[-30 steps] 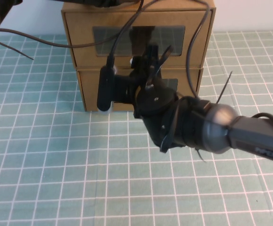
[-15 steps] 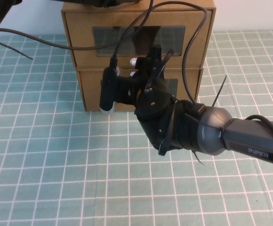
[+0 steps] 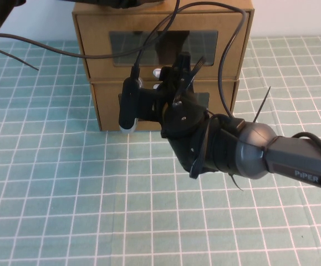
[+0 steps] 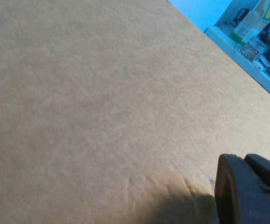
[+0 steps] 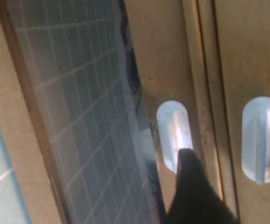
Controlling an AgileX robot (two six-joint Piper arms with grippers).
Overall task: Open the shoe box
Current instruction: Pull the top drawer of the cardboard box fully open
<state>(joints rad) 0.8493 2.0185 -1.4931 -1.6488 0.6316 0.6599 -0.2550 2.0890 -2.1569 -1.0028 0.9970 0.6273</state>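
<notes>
I'm at the reaching step. My right claw (image 5: 232, 163), jaws apart, is at the front of the brown cardboard shoe box (image 3: 99, 39) standing far back on the green gridded surface (image 3: 49, 183), with one tip at a frosted oval pull-hole (image 5: 172, 126). My left claw (image 4: 249, 191) sits over its top. Next, I judge: hook in and pull outward.

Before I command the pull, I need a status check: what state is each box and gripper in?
Upper shoe box: drawer shut.
Lower shoe box: drawer shut.
Right gripper: open, at the box fronts, holding nothing.
Left gripper: over the upper box's top.
</notes>
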